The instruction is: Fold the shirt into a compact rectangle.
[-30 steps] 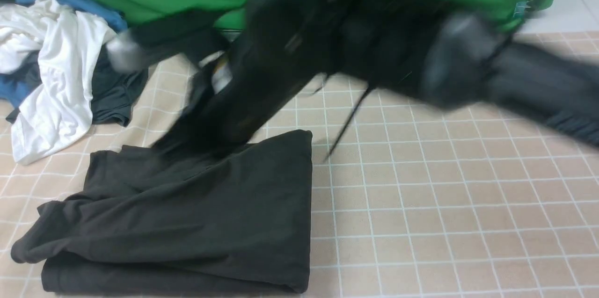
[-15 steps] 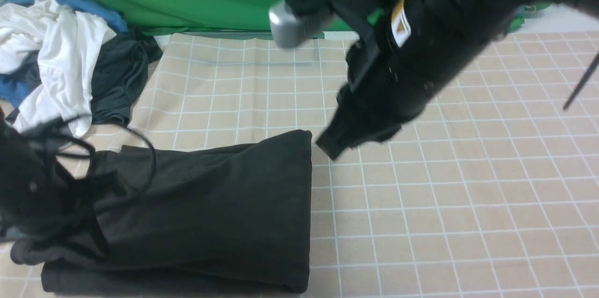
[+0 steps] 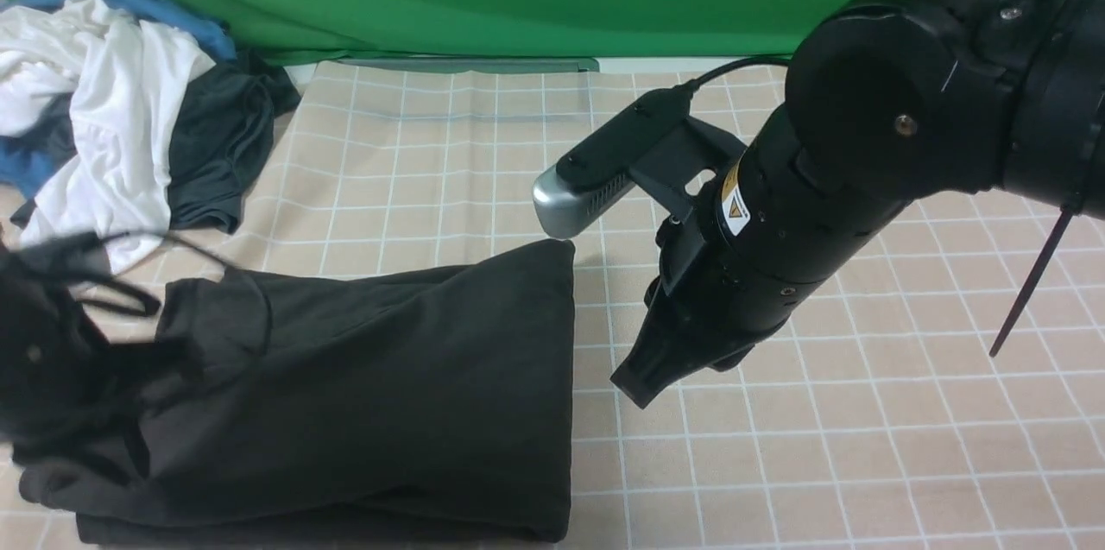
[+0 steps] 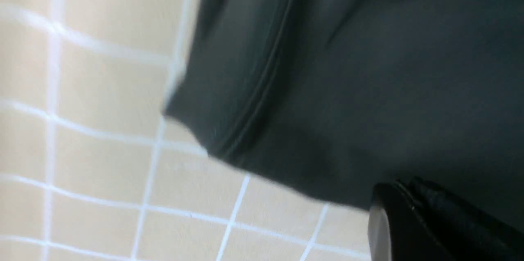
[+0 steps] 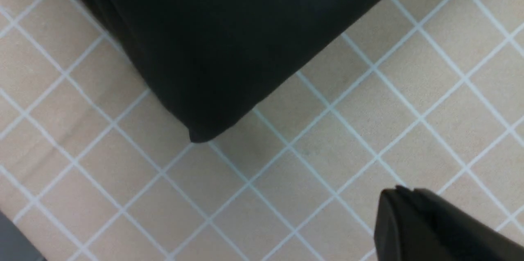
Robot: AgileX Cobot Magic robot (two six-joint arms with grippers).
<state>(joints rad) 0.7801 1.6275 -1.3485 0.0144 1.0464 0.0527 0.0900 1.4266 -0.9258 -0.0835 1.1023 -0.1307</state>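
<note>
so the black shirt [image 3: 363,395] lies folded, long side running toward the shut, empty right gripper [image 3: 634,386] just off its edge, no print showing, only the left wrist view catches a stitched hem beside the left gripper [image 4: 393,195], also closed on nothing.

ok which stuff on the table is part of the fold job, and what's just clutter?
Job:
- black shirt, folded on the checked cloth
- left end effector, shut, beside the shirt
- right end effector, shut, off the shirt

Lying about:
- white garment
- dark grey garment
- blue garment
</note>
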